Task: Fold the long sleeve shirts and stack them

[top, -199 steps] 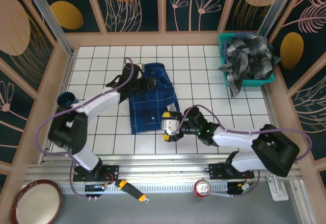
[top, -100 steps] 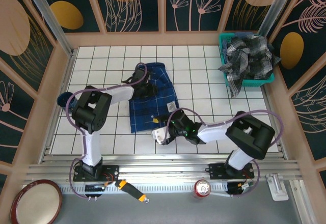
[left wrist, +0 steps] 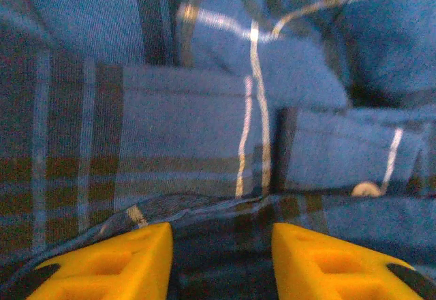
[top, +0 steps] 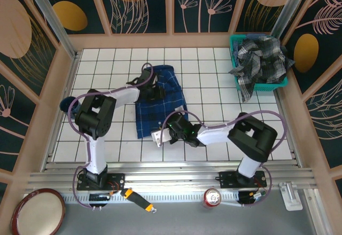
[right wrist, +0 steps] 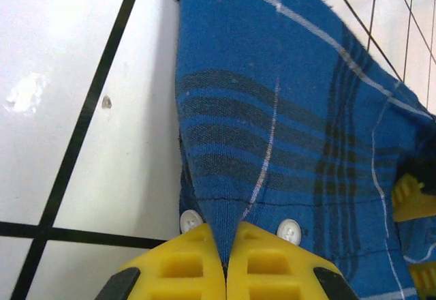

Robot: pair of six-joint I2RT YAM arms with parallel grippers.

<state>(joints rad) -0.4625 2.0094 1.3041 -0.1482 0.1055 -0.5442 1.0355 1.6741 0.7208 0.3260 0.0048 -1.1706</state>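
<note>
Tiled table (top: 224, 107): right gripper (right wrist: 226, 238) clamped on blue shirt (top: 160, 112) hem; left gripper (left wrist: 221, 249) spread apart over it; basket (top: 233, 51) holding grey shirt (top: 262, 59) well off to their right.

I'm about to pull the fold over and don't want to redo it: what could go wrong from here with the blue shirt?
The right fingers pinch only the thin buttoned edge of the blue shirt; a pull could slip it free. The left fingers stand apart over layered folds, so closing might catch several layers, or none, and skew the fold.
</note>
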